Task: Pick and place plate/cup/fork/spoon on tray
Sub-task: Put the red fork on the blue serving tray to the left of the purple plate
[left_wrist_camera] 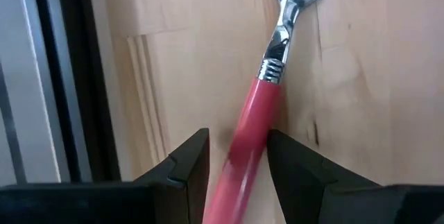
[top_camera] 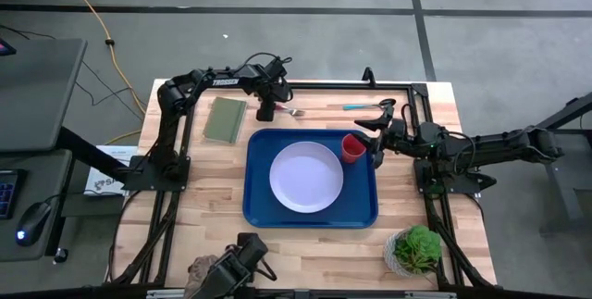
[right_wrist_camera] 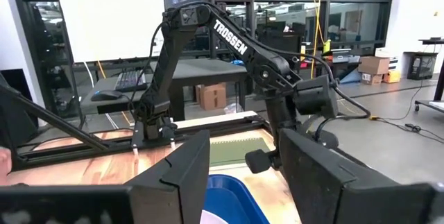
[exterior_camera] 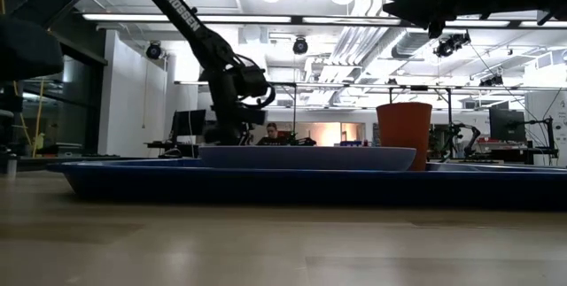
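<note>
Butcher-block wood carries one olive-green pad (top_camera: 225, 118) beside the left gripper (left_wrist_camera: 238, 156), whose fingers straddle the single pink-handled fork (left_wrist_camera: 255, 123) under an arm lettered "TROSSEN".

One round plate (top_camera: 306, 177) and one red cup (top_camera: 352, 147) sit on the blue tray (top_camera: 262, 202) between both grippers. The right gripper (top_camera: 374, 144) hangs parted well above the cup's level, the teal spoon (top_camera: 361, 106) lying beyond it.

My left gripper (top_camera: 267, 109) sits over the fork (top_camera: 290, 112) beyond the tray (top_camera: 259, 208), which holds the plate (top_camera: 306, 178) and cup (top_camera: 352, 147); my right gripper (top_camera: 376, 147) is in the air well above the cup's level.
</note>
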You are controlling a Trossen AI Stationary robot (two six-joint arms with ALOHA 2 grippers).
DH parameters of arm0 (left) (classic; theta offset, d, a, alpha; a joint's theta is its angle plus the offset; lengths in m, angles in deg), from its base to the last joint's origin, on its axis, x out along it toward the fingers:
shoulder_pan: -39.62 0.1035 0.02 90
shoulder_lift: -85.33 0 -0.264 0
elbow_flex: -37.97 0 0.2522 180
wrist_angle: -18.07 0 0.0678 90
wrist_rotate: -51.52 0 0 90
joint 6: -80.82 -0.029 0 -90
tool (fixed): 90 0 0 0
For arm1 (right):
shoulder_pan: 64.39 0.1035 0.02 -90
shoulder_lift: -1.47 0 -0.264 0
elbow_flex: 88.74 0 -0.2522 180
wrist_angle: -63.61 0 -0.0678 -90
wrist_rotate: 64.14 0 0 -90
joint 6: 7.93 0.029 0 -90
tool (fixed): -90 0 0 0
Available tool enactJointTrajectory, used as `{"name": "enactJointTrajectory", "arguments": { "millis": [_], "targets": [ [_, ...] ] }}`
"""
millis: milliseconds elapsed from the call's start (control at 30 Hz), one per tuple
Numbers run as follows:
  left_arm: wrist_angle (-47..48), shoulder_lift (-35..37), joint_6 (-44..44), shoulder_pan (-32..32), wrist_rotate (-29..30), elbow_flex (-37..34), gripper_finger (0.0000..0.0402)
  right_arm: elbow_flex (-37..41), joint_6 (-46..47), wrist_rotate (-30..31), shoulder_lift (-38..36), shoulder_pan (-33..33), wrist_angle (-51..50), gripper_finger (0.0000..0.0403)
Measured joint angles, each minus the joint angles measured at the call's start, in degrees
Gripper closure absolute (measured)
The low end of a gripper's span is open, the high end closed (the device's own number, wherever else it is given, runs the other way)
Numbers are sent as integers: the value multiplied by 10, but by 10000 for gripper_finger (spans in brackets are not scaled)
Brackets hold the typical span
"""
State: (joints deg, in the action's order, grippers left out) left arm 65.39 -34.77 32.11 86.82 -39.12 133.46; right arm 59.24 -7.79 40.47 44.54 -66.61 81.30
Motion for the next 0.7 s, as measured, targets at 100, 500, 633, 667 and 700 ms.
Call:
{"name": "enactJointTrajectory", "arguments": {
  "millis": [100, 500, 633, 667, 700],
  "targets": [
    [3, 0, 0, 0, -2, 0, 277, 0, 0, 0, 0, 0, 0, 236],
    [74, 7, 55, -1, 3, 0, 388, 0, 14, 0, 0, 0, 0, 236],
    [82, 26, 73, -3, 18, -3, 384, 0, 14, -1, 0, 0, 0, 236],
    [82, 36, 75, -3, 26, -3, 385, 0, 14, -1, 0, 0, 0, 236],
    [84, 47, 76, -4, 33, 1, 388, 0, 14, -1, 0, 0, 0, 236]
  ]
}}
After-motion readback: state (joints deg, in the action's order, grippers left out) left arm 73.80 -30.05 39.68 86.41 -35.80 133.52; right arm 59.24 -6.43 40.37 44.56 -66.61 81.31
